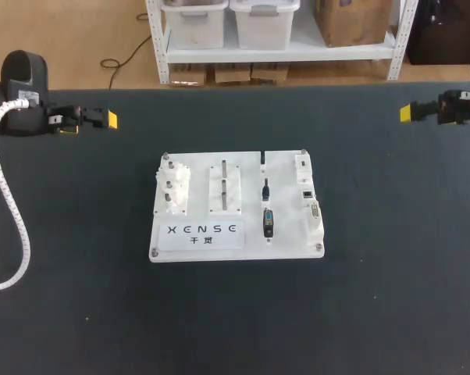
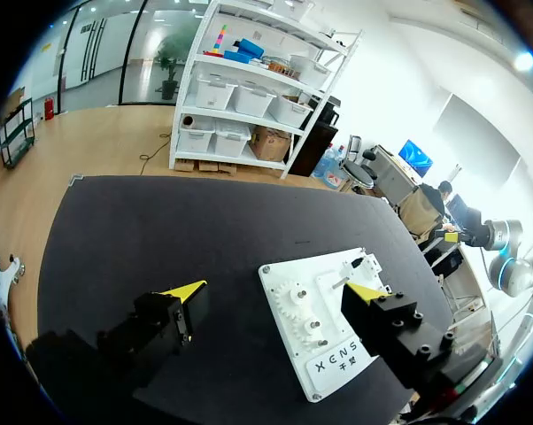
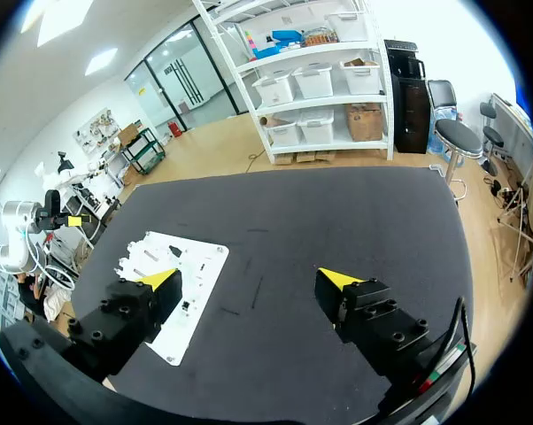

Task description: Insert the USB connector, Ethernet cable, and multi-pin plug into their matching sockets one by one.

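Black table (image 1: 391, 258) with a white board (image 1: 286, 246) at its middle, lying flat. On the board, three plugs sit in a column right of centre: USB connector (image 1: 262, 159) farthest from the robot, Ethernet cable (image 1: 265, 188) in the middle, multi-pin plug (image 1: 268, 223) nearest. None is seated. The sockets (image 1: 307, 192) stand in a row along the board's right edge, just beside the plugs but apart from them. Gears (image 1: 173, 186) occupy the board's left end. Left gripper (image 2: 274, 290): fingers spread wide, nothing between them, positioned at the table's far left, well apart from the board. Right gripper (image 3: 249, 279): fingers likewise spread and empty, at the table's far right, well apart from the board.
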